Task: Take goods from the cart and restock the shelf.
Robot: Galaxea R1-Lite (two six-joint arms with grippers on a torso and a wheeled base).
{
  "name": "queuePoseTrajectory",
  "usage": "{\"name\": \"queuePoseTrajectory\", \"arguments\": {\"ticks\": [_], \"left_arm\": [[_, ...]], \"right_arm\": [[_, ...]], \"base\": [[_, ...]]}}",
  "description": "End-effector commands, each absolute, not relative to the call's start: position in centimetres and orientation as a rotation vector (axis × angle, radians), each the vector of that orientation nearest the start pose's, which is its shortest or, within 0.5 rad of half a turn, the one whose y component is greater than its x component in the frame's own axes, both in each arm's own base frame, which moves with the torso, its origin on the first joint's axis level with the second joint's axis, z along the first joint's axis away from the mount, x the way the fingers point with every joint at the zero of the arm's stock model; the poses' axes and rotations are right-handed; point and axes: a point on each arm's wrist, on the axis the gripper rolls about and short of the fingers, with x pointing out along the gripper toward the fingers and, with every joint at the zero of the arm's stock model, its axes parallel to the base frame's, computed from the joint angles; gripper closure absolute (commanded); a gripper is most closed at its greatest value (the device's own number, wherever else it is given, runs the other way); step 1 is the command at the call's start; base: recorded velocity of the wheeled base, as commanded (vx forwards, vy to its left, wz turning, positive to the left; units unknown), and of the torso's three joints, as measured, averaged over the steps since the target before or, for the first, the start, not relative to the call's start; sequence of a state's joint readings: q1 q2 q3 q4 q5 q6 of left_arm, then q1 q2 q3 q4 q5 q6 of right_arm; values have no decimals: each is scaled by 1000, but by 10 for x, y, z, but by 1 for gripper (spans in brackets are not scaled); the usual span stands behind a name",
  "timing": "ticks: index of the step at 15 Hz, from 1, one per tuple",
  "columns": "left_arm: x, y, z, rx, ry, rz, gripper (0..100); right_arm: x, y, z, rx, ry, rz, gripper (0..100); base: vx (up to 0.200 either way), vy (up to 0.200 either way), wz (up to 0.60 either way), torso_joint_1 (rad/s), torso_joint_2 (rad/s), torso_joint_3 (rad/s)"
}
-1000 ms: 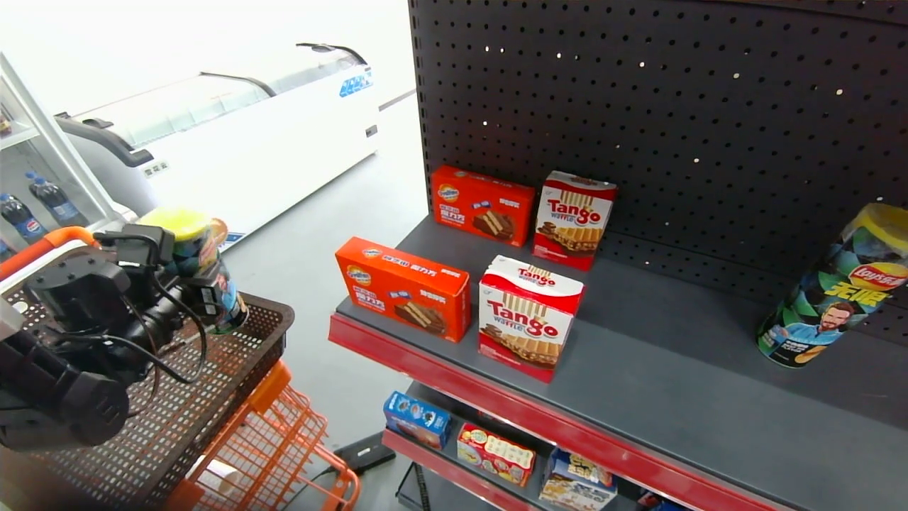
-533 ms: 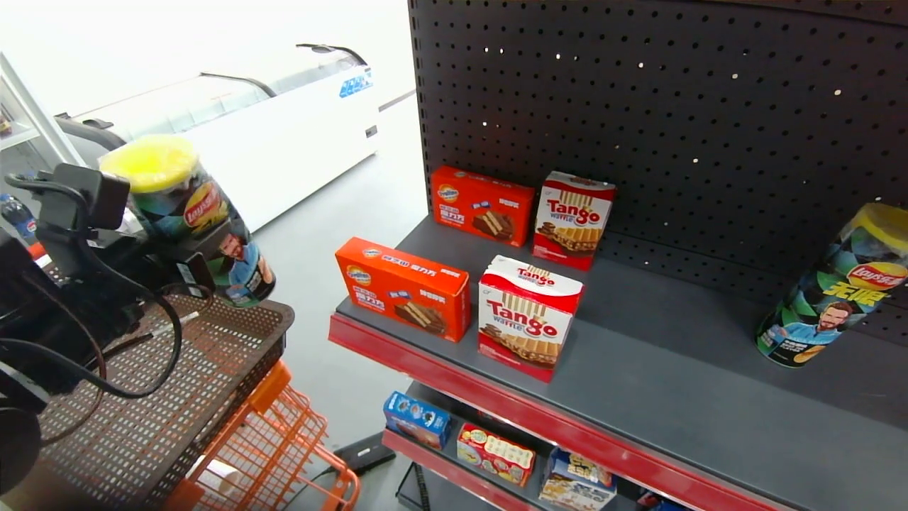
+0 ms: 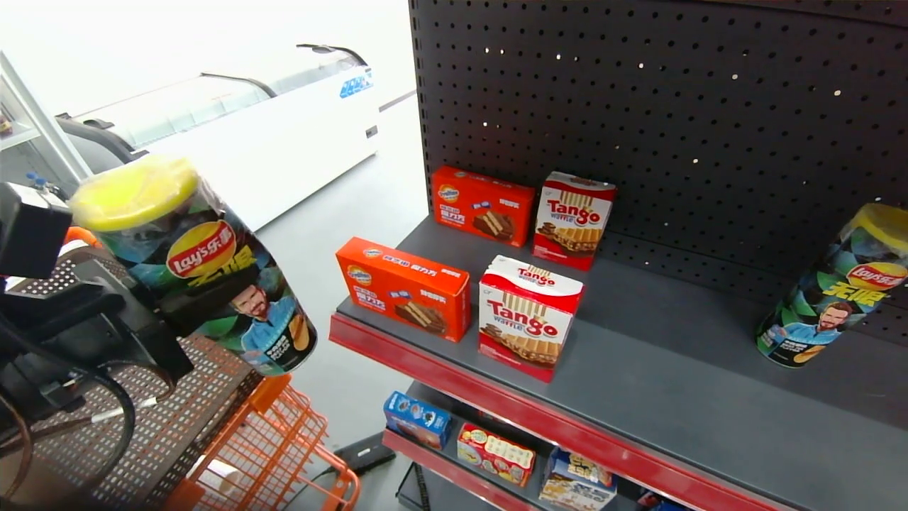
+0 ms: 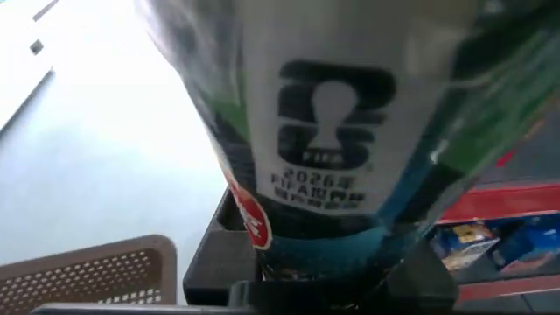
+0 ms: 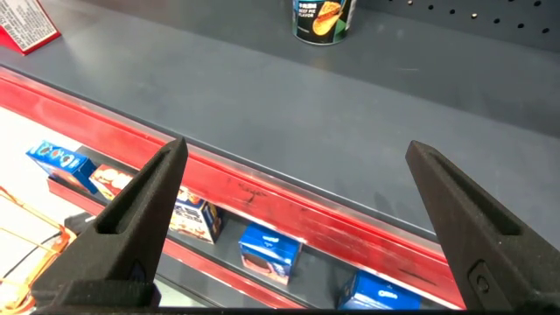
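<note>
1. Yellow-lidded, green-and-black cylindrical chip can (image 3: pixel 206 273) sits tilted at the left of the head frame, over the brown mesh basket (image 3: pixel 213 383) of the orange wire cart (image 3: pixel 284 440), well apart from the shelf.
2. Left tool (image 3: pixel 167 316) is clamped around that can's middle.
3. Right tool (image 5: pixel 302 236) has its fingers spread above the front of the grey shelf with a red edge (image 3: pixel 674 404).
4. At the frame's right a matching can (image 3: pixel 830 291) sits on the shelf; orange boxes (image 3: pixel 404 287) and red-and-white wafer boxes (image 3: pixel 528 316) occupy the centre.
</note>
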State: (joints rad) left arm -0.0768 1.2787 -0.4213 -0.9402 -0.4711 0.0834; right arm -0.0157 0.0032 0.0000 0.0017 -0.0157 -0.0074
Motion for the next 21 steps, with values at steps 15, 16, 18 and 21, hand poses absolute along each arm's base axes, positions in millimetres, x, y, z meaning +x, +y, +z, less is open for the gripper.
{"name": "queuePoseTrajectory", "arguments": {"ticks": [15, 16, 18, 21], "left_arm": [[117, -60, 197, 76, -67, -840, 100], [117, -60, 198, 76, -68, -843, 100], [118, -60, 198, 76, -68, -843, 100], [118, -60, 198, 76, -69, -845, 100]], "right_arm": [[-23, 0, 75, -11, 5, -32, 0], [-23, 0, 75, -11, 5, -32, 0], [-23, 0, 75, -11, 5, -32, 0], [-23, 0, 75, -11, 5, -32, 0]], "base": [[0, 0, -120, 0, 1, 1], [0, 0, -600, -7, -2, 7], [0, 0, -600, 10, 7, 2], [0, 0, -600, 1, 2, 4]]}}
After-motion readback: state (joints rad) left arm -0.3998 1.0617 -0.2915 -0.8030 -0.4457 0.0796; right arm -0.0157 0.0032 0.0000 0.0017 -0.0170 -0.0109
